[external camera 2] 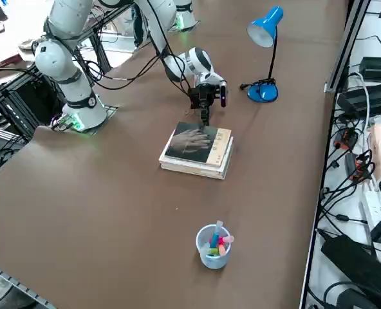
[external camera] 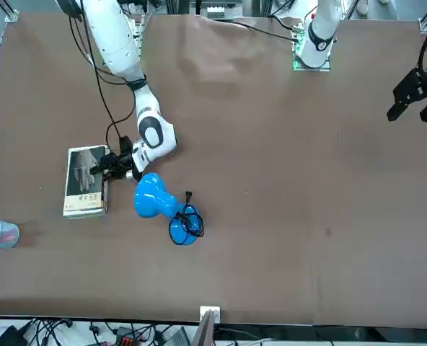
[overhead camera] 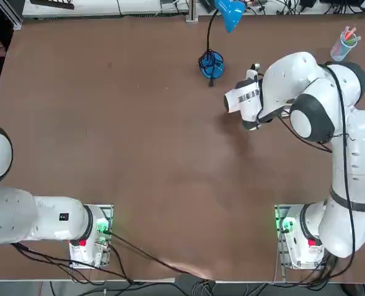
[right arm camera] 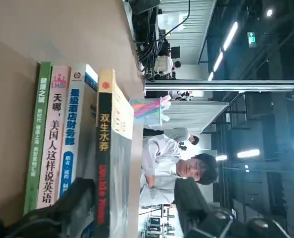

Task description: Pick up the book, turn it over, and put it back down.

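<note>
My right gripper (right arm camera: 137, 208) straddles, jaws wide, the thin matte book (external camera 2: 192, 142), spine reading 双生水莽, hand-picture cover up, atop a stack of paperbacks (external camera 2: 203, 164) near the blue lamp (external camera 2: 265, 58).

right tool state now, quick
Right tool: open, fingers straddling the spine edge of the thin dark-grey paperback book atop the stack, not yet closed on it.

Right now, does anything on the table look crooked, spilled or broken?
Nothing stands out. The dark grey paperback with the pale hand picture lies flat and square on a neat stack of books, the right gripper at its edge. The blue desk lamp and cup of pens stand upright.
</note>
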Controlling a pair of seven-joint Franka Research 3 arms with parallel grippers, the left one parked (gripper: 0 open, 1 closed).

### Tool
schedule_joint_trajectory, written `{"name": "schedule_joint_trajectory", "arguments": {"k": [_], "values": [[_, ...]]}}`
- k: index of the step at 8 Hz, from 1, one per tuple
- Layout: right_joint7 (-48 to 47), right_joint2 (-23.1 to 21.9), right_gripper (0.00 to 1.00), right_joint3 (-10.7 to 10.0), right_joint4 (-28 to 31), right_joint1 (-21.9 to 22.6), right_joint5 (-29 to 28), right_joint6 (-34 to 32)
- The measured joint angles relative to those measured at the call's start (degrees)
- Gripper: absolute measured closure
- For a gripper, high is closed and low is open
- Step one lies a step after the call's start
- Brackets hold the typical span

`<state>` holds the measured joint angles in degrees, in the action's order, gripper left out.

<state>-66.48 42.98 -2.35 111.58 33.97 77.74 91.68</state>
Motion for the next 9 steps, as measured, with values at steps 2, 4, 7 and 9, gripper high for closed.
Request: {"name": "schedule_joint_trajectory", "arguments": {"k": [2,4,7,9], "values": [[-0.16,-0.37,0.01,-0.02,-0.01,-0.13,0.00,0.27],[-0.18,-1.38,0.01,-0.13,0.32,-0.45,0.00,1.74],[-0.19,-6.10,0.01,-0.23,3.05,-2.27,0.00,7.43],[-1.74,-9.78,0.01,-0.26,6.07,-3.75,0.00,12.92]]}}
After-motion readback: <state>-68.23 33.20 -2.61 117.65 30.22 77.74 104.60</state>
